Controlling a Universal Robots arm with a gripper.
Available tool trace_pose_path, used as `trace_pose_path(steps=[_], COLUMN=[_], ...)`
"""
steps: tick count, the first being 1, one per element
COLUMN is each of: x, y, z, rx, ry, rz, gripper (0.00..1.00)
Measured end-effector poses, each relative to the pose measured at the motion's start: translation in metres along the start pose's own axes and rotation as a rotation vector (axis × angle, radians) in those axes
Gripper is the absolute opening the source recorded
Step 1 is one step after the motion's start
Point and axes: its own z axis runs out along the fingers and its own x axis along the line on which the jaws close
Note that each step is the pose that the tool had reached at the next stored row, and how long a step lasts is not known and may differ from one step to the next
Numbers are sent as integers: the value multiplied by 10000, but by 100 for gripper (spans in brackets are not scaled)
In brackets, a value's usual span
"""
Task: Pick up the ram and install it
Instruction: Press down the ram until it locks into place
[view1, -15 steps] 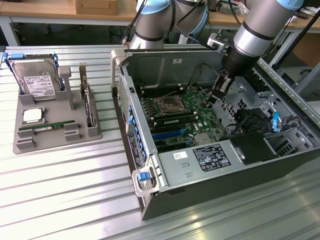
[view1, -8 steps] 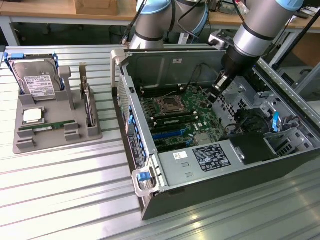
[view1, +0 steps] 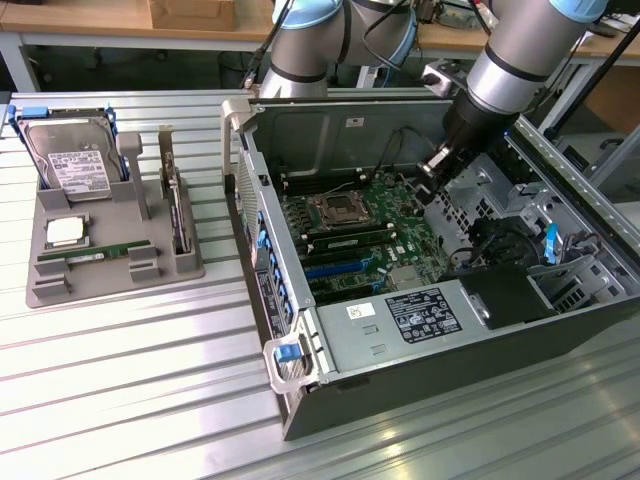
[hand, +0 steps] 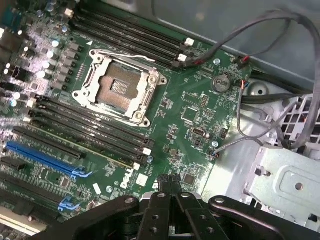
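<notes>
Wrist view: my gripper (hand: 169, 181) is pinched closed on nothing, hovering over the motherboard (hand: 190, 112) near the memory slots (hand: 85, 122). Ram (view1: 95, 254) lies in the gray tray (view1: 45, 290), well apart. Risk: dropping lower with nothing held, my fingertips could hit the board or loose cables (hand: 260, 30). My fingertips are visible in the exterior view.

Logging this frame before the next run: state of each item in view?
Thin green ram strip: lying in the grey plastic holder tray, not picked.
Gripper: shut, empty, above the green motherboard.
Black computer case: side open.
Square metal processor socket: empty.
Black memory slots: one already holds a module.
</notes>
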Motion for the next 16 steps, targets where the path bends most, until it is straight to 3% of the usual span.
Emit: trace_pose_path(steps=[12,16], x=[0,0], y=[-1,-1], z=[7,7], rx=[-48,-49], ry=[-311,-313], rz=[4238,4244], gripper=[10,10])
